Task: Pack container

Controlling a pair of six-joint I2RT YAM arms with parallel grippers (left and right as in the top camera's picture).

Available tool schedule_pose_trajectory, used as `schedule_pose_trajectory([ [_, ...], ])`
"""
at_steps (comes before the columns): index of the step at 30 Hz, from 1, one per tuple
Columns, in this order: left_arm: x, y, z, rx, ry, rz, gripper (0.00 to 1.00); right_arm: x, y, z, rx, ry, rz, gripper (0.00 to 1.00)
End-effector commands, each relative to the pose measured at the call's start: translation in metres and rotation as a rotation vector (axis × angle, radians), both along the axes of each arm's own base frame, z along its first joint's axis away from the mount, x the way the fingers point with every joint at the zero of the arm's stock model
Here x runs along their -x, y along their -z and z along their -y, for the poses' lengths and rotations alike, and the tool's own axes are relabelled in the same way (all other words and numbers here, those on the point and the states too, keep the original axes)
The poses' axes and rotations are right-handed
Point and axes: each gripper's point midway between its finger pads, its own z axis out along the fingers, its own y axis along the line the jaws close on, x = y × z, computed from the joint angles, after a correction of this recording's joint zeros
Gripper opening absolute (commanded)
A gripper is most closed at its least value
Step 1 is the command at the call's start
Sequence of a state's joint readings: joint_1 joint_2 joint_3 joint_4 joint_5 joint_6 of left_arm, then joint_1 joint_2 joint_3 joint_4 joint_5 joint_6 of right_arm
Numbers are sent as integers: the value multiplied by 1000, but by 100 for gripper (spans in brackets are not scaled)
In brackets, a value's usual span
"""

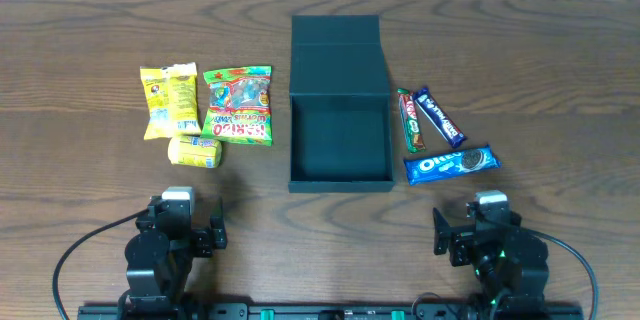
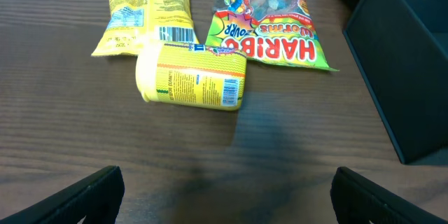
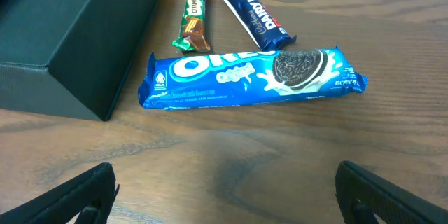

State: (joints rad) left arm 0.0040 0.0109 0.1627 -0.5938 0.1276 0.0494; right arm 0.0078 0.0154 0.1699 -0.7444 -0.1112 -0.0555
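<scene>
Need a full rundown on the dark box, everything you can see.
The container is a dark teal-black, matte, cardboard-looking rectangular box. It sits square on the wooden table, near its middle. Its hinged lid is open, swung back on the far side. The inside is empty. A Haribo bag lies to its left and an Oreo pack to its right; neither seems to touch it.

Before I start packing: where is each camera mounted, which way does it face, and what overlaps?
Overhead: fixed above, looking straight down on the table and open container; left gripper and right gripper at the bottom edge.
Left wrist: low on the left gripper, facing forward at the yellow can and Haribo bag; its open fingertips at the bottom corners.
Right wrist: on the right gripper, facing the Oreo pack; open fingertips likewise.
Shared: both wrist views catch a container corner; overhead shows all of these.
</scene>
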Motion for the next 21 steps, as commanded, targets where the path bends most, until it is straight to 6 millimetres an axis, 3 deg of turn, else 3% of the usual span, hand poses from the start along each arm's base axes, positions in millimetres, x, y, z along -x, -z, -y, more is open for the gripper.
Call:
schedule_pose_trajectory([
  [1,-1,1,1,12,3,3,95,0,0,1,13,-1,4,99],
  [4,0,1,4,34,5,1,95,0,0,1,13,-1,4,99],
  [7,0,1,10,163,-29,-12,95,0,0,1,13,-1,4,99],
  [12,7,1,30,591,-148,-109,95,0,0,1,13,-1,4,99],
  [17,3,-4,30,649,-174,-92,95,0,0,1,13,-1,4,99],
  [19,-2,-15,33,678,-153,-55,95,0,0,1,13,-1,4,99],
  [21,-11,-46,46,639,2,68,96,0,0,1,13,-1,4,99],
])
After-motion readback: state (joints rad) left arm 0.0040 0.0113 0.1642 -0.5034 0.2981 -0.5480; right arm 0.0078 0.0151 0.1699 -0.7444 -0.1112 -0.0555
